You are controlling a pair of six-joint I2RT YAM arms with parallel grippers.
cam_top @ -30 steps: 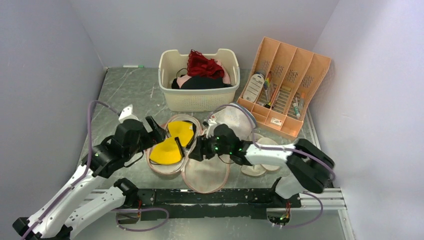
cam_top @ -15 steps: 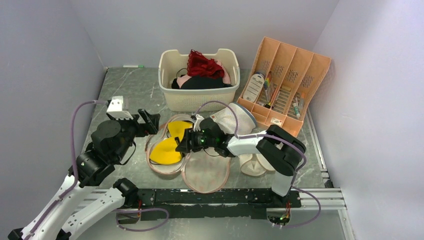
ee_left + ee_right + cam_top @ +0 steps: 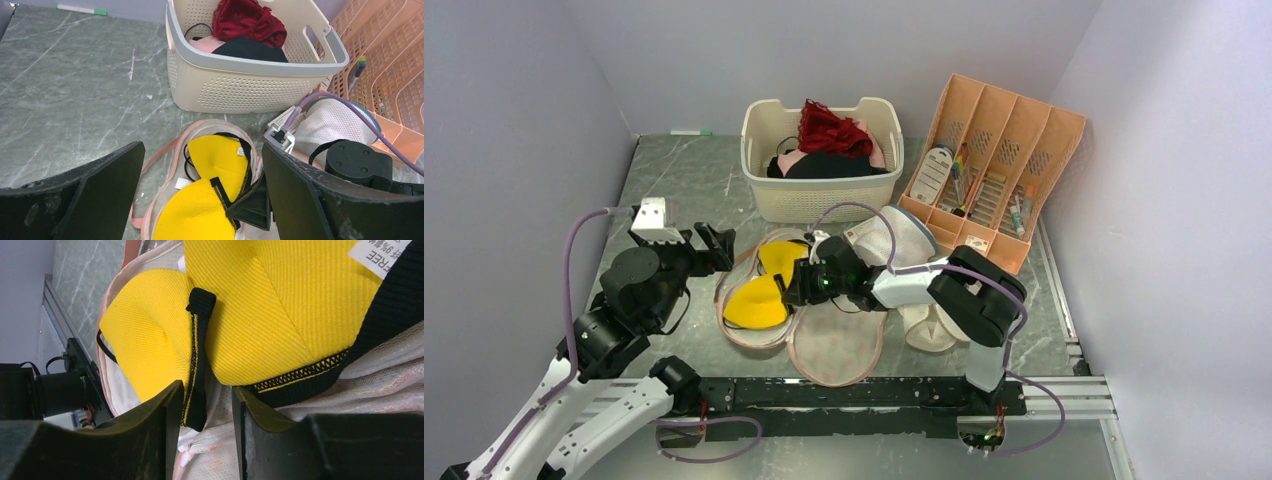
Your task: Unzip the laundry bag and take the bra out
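Marble table (image 3: 674,190), your left gripper (image 3: 712,247) pulled back leftward, gaping wide, your right gripper (image 3: 207,390) moved in, narrow around the strap (image 3: 197,360) of the bra (image 3: 759,300), lying in the opened bag (image 3: 834,350).

Cream basket (image 3: 821,203), peach divider tray (image 3: 1016,128)
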